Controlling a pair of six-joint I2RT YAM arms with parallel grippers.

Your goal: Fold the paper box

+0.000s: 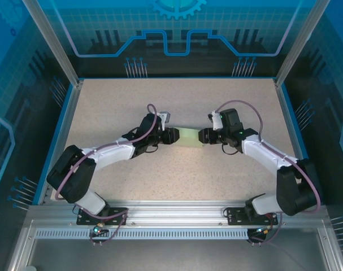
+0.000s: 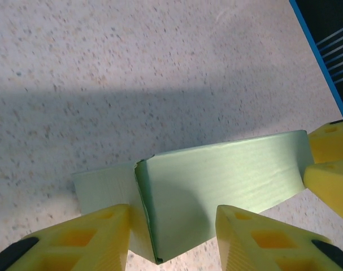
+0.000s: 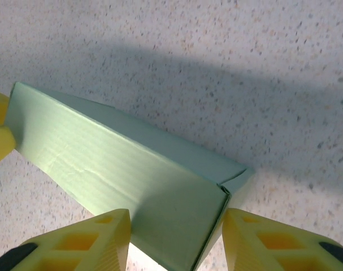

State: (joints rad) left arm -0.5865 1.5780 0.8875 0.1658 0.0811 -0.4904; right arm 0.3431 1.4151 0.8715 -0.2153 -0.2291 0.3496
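The paper box is a small pale mint-green rectangular box, held just above the middle of the table between both arms. My left gripper is shut on its left end and my right gripper on its right end. In the left wrist view the box runs away from my gripper, a side flap bulging by the left finger; the right arm's yellow fingers clamp the far end. In the right wrist view the gripper straddles the box at its corner seam.
The speckled beige table has a blue raised rim on its sides and back, also seen as a blue edge in the left wrist view. An aluminium rail with both arm bases runs along the near edge.
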